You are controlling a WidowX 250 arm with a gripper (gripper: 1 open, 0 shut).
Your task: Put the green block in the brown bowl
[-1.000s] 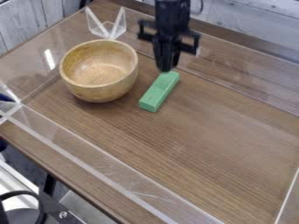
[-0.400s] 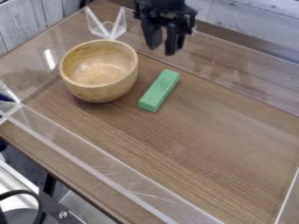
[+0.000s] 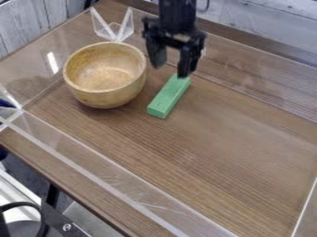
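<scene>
The green block (image 3: 168,97) lies flat on the wooden table, just right of the brown bowl (image 3: 106,74). The bowl holds nothing. My black gripper (image 3: 173,65) hangs pointing down over the block's far end, its two fingers spread open with nothing between them. The fingertips (image 3: 188,67) sit just above the block's upper end; whether they touch it I cannot tell.
A clear plastic wall (image 3: 74,176) rings the table (image 3: 210,157) along its front and left edges. A transparent folded piece (image 3: 114,26) stands behind the bowl. Pale planks run along the back.
The gripper went from shut to open. It rose and shifted back a little, then dropped down again over the block's far end.
</scene>
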